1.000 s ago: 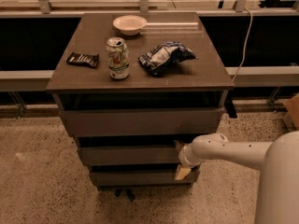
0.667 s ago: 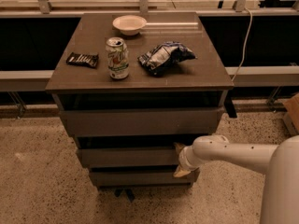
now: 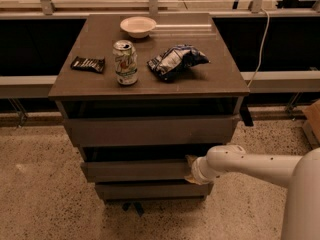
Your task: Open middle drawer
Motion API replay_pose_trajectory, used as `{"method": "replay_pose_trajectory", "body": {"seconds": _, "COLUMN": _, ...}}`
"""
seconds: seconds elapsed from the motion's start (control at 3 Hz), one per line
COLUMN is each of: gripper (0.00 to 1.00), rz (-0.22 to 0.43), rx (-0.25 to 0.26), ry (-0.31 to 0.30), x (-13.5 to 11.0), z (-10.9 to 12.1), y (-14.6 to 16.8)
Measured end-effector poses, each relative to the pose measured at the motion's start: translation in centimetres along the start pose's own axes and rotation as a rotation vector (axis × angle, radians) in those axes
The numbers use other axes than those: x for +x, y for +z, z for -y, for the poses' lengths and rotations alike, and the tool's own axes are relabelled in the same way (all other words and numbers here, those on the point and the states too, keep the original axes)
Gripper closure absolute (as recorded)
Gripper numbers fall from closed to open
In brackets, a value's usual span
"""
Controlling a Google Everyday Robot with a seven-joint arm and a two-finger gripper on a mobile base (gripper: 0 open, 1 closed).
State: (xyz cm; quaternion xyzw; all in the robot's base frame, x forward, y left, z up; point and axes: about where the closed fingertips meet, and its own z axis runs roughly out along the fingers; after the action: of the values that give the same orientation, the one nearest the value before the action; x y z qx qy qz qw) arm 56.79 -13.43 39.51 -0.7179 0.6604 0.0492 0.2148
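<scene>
The middle drawer (image 3: 137, 170) is the mid-sized grey-brown flat front of three stacked in the cabinet. It lies below the taller top front (image 3: 150, 130) and above the narrowest bottom front (image 3: 150, 190). A dark gap shows above the middle front. My gripper (image 3: 192, 169) is at the right end of the middle drawer front, touching it. The white arm (image 3: 250, 163) reaches in from the lower right.
On the cabinet top (image 3: 210, 81) stand a soda can (image 3: 125, 62), a white bowl (image 3: 138, 26), a blue chip bag (image 3: 176, 61) and a dark snack bar (image 3: 88, 64). A cable (image 3: 259, 44) hangs at the right. A speckled floor (image 3: 40, 194) surrounds the cabinet.
The gripper stays at the right end of the middle drawer front. The arm has shifted only slightly; the drawer has slid slightly further open.
</scene>
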Motion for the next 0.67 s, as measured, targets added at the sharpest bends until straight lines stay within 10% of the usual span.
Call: {"method": "replay_pose_trajectory", "body": {"seconds": 0.67, "gripper": 1.0, "rz": 0.0, "rx": 0.0, "ry": 0.0, "x": -0.12, "z": 0.08, "y": -0.3}}
